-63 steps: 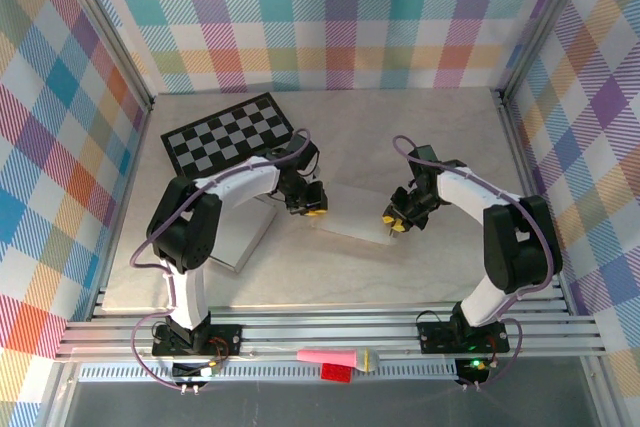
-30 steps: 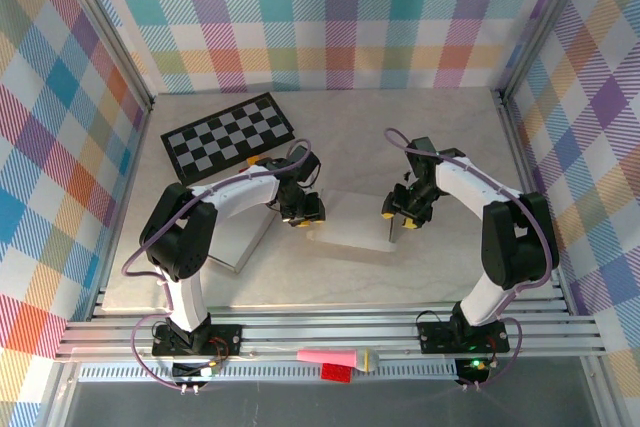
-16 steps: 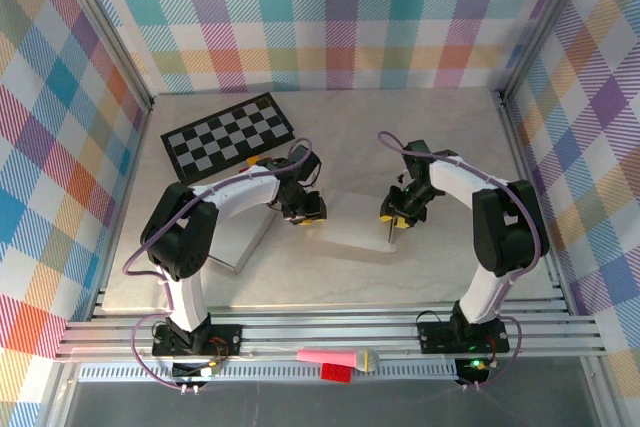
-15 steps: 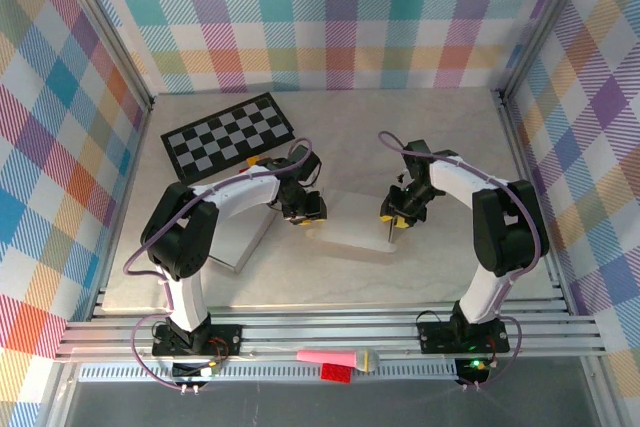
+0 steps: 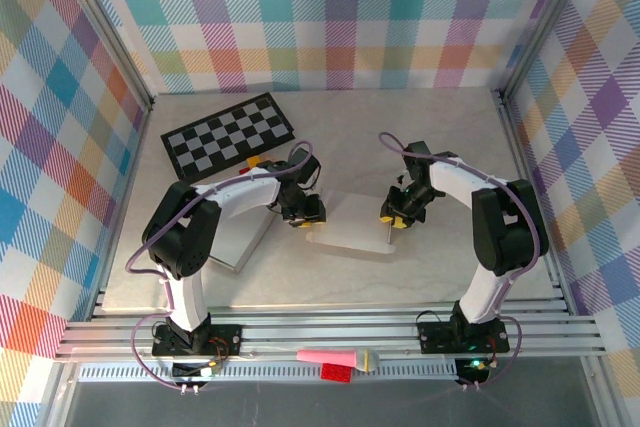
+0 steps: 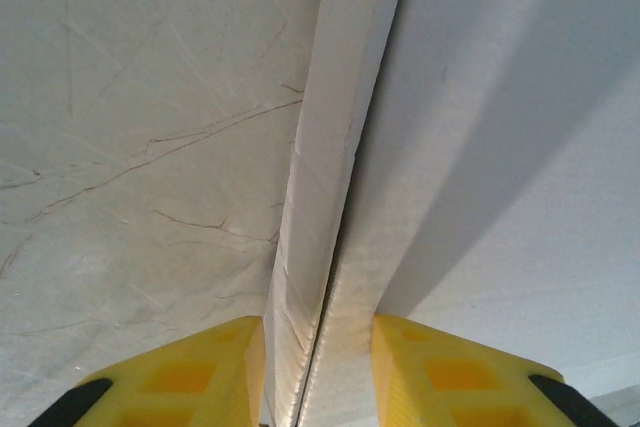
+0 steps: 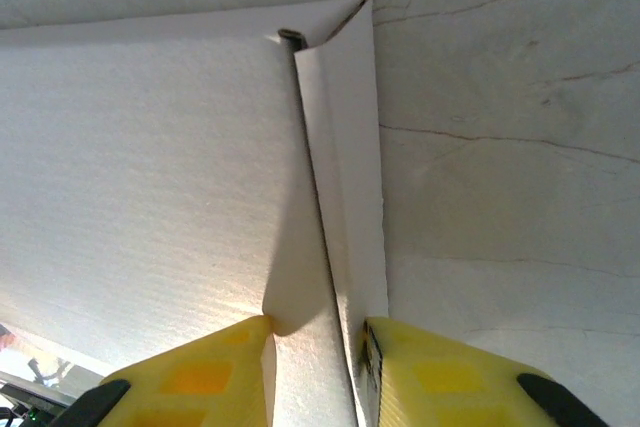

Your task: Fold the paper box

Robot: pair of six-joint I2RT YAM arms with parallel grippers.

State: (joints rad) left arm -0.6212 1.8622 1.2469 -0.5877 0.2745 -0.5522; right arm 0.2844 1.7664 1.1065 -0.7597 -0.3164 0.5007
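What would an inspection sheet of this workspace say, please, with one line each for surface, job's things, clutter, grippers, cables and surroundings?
Surface: pale marble-patterned tabletop, faint vein lines, no spills seen.
Job's things: white paper box lying mid-table, side flaps raised.
Clutter: black-and-white checkerboard sheet at far left; white flat board partly under the left arm; pink stick and red block on the aluminium frame at the front.
Grippers: left gripper part open around the box's left flap; right gripper part open around its right flap.
Cables: purple cables loop along both arms, clear of the box.
Surroundings: colourful plaid walls on three sides.
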